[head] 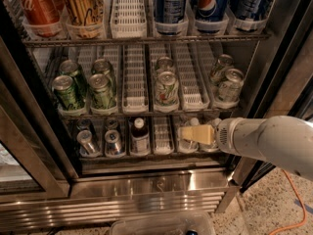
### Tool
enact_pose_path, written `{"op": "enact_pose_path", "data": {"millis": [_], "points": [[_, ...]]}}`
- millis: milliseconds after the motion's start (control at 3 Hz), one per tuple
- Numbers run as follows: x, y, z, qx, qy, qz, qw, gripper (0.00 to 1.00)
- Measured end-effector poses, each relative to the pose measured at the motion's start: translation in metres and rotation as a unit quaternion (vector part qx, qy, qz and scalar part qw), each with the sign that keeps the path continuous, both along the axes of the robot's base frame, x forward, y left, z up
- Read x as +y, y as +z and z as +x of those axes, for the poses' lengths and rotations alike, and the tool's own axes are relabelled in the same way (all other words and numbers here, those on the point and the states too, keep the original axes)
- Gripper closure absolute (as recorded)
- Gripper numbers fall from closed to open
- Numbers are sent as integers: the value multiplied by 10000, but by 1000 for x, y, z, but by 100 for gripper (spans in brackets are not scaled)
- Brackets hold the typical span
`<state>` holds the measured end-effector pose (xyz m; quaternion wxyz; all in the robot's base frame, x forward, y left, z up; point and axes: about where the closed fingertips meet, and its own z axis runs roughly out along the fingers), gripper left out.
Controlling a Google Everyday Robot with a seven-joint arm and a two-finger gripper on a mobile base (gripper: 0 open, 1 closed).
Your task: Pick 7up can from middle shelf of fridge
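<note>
The fridge (161, 182) stands open in front of me. Its middle shelf (134, 112) has white lane trays. Dark green cans (68, 93) sit at its left and a white can with a yellow-green swirl (167, 88) in the centre. The 7up can (230, 85), pale silver-white with a shiny top, stands at the front of the right lane, with another like it (221, 66) behind. My gripper (195, 134), tan-tipped on a white arm, comes in from the right. It is in front of the lower shelf, below and left of the 7up can, and not touching it.
The top rack holds red (36, 9), gold (83, 6) and blue Pepsi cans (211, 6). The lower shelf holds cans (88, 142) and a dark bottle (139, 136). The dark door frame (34, 116) is at the left. An orange cable (293, 199) lies on the floor at the right.
</note>
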<state>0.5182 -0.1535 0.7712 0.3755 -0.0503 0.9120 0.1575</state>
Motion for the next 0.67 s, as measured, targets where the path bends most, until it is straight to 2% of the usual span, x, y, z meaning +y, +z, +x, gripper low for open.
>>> {"op": "enact_pose_path", "data": {"millis": [333, 667], "points": [[-16, 20, 1, -573, -424, -76, 9974, 0], [-39, 32, -7, -1041, -671, -223, 9921, 0]]}}
